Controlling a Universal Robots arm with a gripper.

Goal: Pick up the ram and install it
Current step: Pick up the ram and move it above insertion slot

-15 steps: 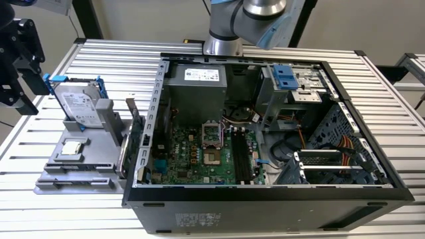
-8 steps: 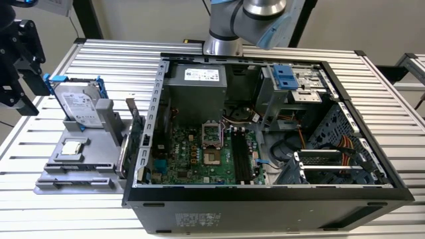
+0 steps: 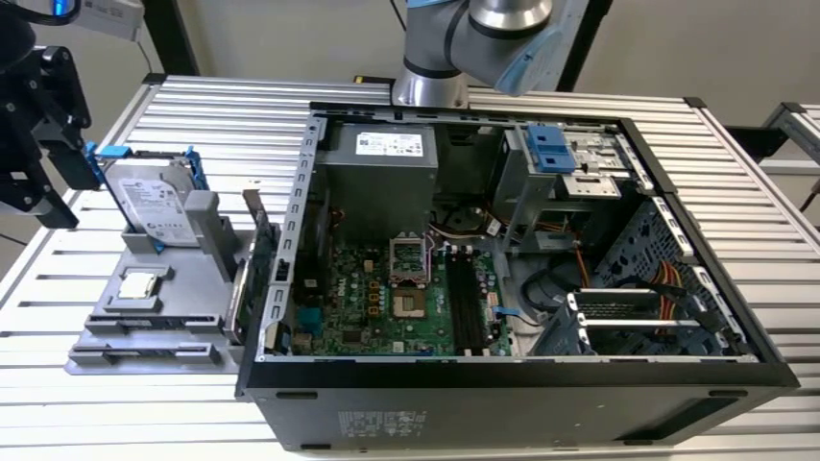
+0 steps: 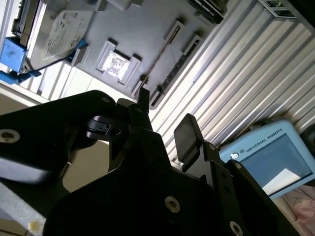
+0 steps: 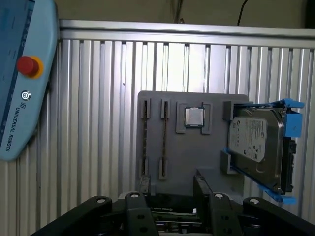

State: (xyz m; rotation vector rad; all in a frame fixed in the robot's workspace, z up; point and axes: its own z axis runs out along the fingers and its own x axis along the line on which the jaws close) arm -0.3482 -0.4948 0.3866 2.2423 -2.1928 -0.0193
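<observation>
So the black two-finger gripper (image 4: 164, 110) is spread wide with nothing between its fingers. It hangs above the flat grey plastic parts tray (image 5: 192, 162), which sits on the ribbed aluminium table (image 5: 98, 98). In the exterior view it's out at the exterior view's left of the tray, not touching it. The ram (image 5: 163, 142), as best I can tell, is the thin strip standing on edge in the tray's long slot nearer the small square silver processor chip (image 5: 194, 117). It's edge-on, so I can't make out its colour, and the slot next to it shows a similar thin line, so I can't say for sure which is which. On the chip's other side a silver hard drive in a blue plastic caddy (image 5: 256, 145) stands tilted in the tray. The open black computer tower (image 3: 513, 394) lies just beside the tray, with long black memory slots (image 3: 464, 303) running along its green motherboard. A light blue control pendant with a red button (image 5: 22, 88) lies on the table, apart from the tray.
</observation>
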